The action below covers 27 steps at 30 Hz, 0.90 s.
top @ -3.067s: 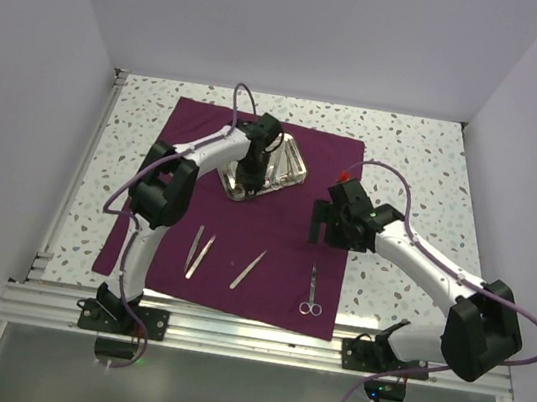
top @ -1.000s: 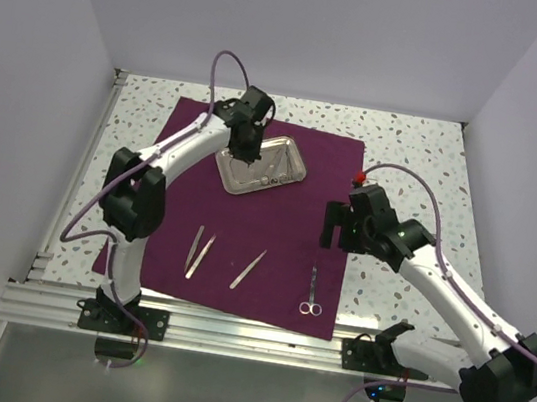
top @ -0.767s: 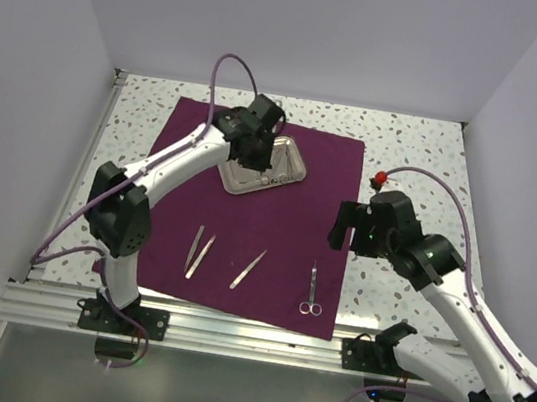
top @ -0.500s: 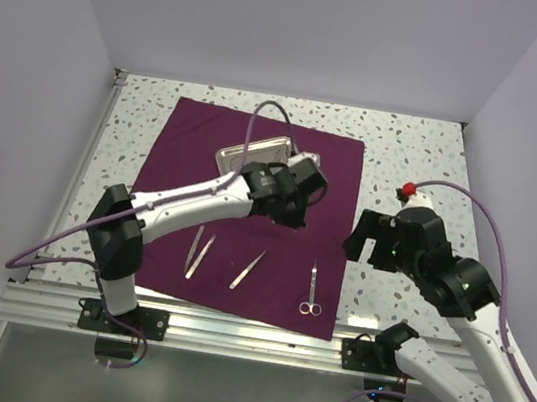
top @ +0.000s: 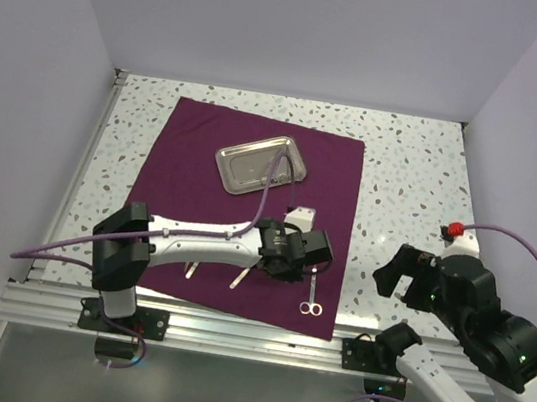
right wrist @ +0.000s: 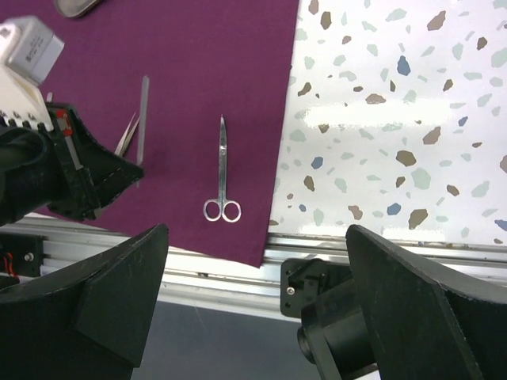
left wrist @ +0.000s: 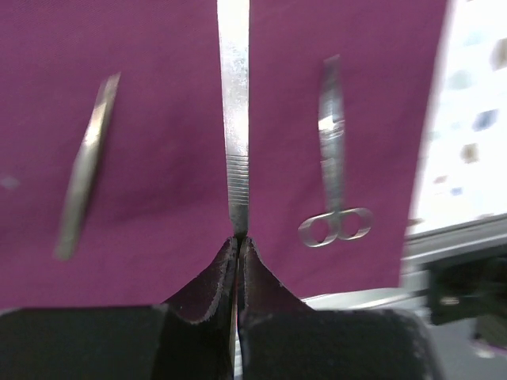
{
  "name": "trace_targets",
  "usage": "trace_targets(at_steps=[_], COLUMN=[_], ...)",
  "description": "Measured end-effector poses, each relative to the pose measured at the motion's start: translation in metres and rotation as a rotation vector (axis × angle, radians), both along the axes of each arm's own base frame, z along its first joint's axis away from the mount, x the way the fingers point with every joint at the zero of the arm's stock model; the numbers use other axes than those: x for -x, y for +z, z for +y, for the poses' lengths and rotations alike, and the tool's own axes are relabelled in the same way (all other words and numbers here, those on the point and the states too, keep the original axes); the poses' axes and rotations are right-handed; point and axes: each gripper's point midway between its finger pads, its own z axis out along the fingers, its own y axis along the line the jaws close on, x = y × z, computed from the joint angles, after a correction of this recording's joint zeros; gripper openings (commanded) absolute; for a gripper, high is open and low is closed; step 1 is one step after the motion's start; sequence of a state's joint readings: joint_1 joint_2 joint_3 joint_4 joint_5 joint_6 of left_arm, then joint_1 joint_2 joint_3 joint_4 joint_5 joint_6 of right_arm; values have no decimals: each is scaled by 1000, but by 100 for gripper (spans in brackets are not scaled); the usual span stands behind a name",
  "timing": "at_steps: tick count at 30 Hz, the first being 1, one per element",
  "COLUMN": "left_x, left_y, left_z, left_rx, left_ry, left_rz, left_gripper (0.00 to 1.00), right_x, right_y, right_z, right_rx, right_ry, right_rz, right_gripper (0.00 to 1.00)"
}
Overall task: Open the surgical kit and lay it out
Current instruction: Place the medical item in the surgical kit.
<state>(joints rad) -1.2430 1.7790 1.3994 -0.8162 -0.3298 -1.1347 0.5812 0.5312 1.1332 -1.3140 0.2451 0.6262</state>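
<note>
Over the near edge of the cloth wrap (top: 195, 150), the left end effector (left wrist: 238, 237) was pinched tight on slim tweezers (left wrist: 234, 119), apparently lining them up between another pair (left wrist: 87, 166) and the scissors (left wrist: 333, 158). The right end effector (top: 406, 280) hung wide open, empty. The steel tray (top: 261, 165) sat farther back on the cloth, which covered a speckled bench (top: 406, 161) between pale walls (top: 275, 20).
</note>
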Motion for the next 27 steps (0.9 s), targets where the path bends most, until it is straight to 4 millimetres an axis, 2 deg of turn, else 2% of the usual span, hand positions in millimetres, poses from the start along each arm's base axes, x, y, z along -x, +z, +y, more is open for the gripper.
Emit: trace_targets(at_steps=[3,6,11,15,20,23,27], left_x=[12,16,13,16,19,20,21], left_y=[-9,3,31,23,10,-9,-41], left_z=[34,59,74,70,46,34,28], left_rx=[-73,-88,-31,-21,15,-5,-77], left_ry=[19,39,54,4,-66,-85,-87], left_rz=[1,-27,-84,-89,-87,-68,-29], left_gripper=[0,0,0,0,0,0,0], right_x=[8,12,16,17,17,18,20], right_y=[2,3,3,4,12,19,28], right_z=[-4,-7,-8,-9,-10,-13,-18], right_rx=[-24,-42,-60,-63,-69,-76,-86], right_ry=[-5,-6,-5,-4,-5,-10,-26], right_rz=[-22,-40,-54,-61,-84,-110,-148], right_gripper=[98,98,98,98,98,98,98])
